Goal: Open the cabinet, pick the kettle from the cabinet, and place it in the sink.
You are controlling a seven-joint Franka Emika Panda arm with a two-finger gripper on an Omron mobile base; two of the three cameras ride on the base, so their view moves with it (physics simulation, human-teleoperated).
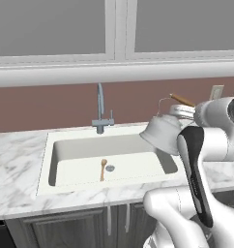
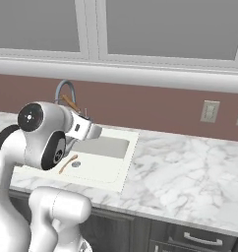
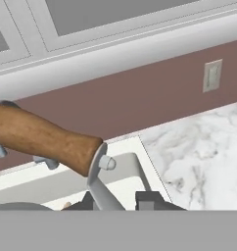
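The white-silver kettle [image 1: 162, 133] hangs tilted above the right end of the sink [image 1: 133, 167], its brown wooden handle bar [image 1: 182, 100] uppermost. In the hand view my gripper [image 3: 118, 200] is shut on the kettle's wire handle [image 3: 97, 182], just below the brown bar [image 3: 42, 137]. The off-white sink [image 2: 104, 147] lies right under the hand, and the arm hides most of the kettle in the right base view. The cabinet is in view below the counter.
A silver gooseneck faucet [image 1: 100, 109] stands behind the sink. A wooden spoon [image 1: 103, 169] lies on the basin floor by the drain. White marble counter [image 2: 190, 167] stretches to the right, with wall outlets [image 2: 209, 111] above. Short dark grey doors [image 1: 65, 227] sit below.
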